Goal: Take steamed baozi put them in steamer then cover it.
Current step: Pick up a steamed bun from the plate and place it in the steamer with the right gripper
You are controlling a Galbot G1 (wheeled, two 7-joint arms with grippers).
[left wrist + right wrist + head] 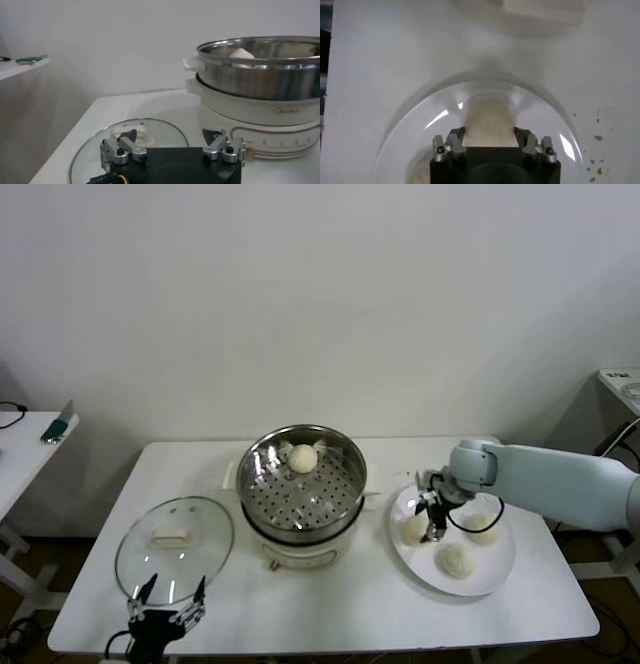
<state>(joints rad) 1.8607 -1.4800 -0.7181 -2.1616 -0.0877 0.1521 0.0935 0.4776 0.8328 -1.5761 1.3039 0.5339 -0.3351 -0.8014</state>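
The steel steamer [262,484] stands mid-table on its cream base and holds one baozi [303,458]; both show in the left wrist view, the steamer [260,75] and the bun [241,53]. Three baozi lie on the white plate [490,579]: one at the left [411,530], one at the front [455,559], one at the right [485,529]. My right gripper [432,529] is down over the left one, its fingers pressed on both sides of that bun [489,120] in the right wrist view [490,134]. My left gripper [170,592] is open and empty at the table's front left.
The clear glass lid [175,549] with a cream handle lies flat on the table left of the steamer, just beyond my left gripper [170,136]; it also shows in the left wrist view [95,152]. A side table stands off to the far left.
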